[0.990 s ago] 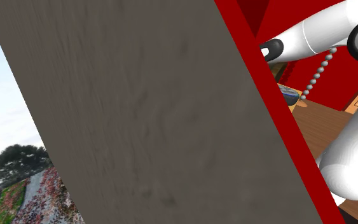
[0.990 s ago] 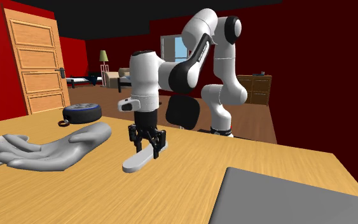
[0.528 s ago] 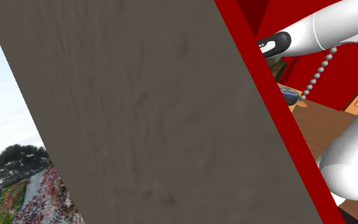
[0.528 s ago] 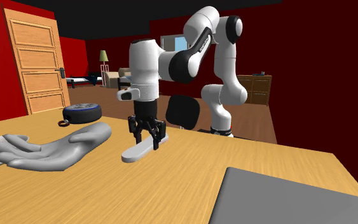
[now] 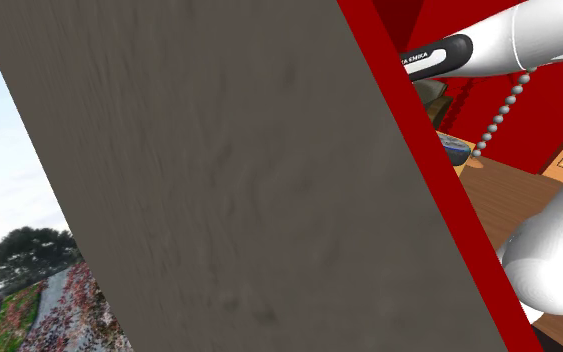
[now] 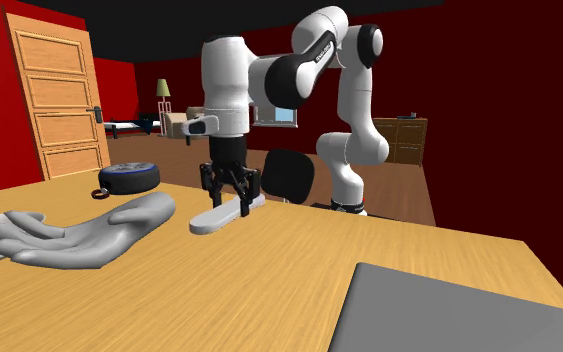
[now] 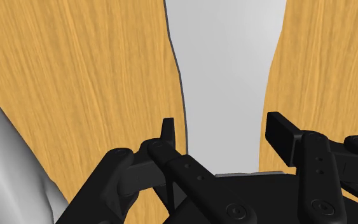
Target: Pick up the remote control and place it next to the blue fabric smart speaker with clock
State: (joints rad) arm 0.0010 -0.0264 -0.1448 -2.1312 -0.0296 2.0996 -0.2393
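Observation:
My gripper [image 6: 231,203] is shut around the middle of the remote control [image 6: 207,221], a plain pale grey bar. The remote hangs a little above the wooden table [image 6: 299,270], one end dipping toward the second exterior view's left. In the wrist view the remote [image 7: 225,76] runs out from between my two black fingers [image 7: 169,135], which press its sides at the gripper [image 7: 225,137]. The smart speaker [image 6: 129,177], a dark round puck with a blue band, sits farther back on the table toward that view's left, well apart from the gripper.
A large grey hand sculpture [image 6: 79,235] lies on the table in front of the speaker in the second exterior view, and its edge [image 7: 6,165] sits beside my gripper. A grey flat slab [image 6: 449,315] lies at the near right. A grey-brown panel [image 5: 219,180] blocks the shoulder view, with the arm [image 5: 489,50] behind it.
My gripper has risen with the remote, lifting it off the table, and has drifted slightly toward the second exterior view's left. The arm's upper link has swung higher.

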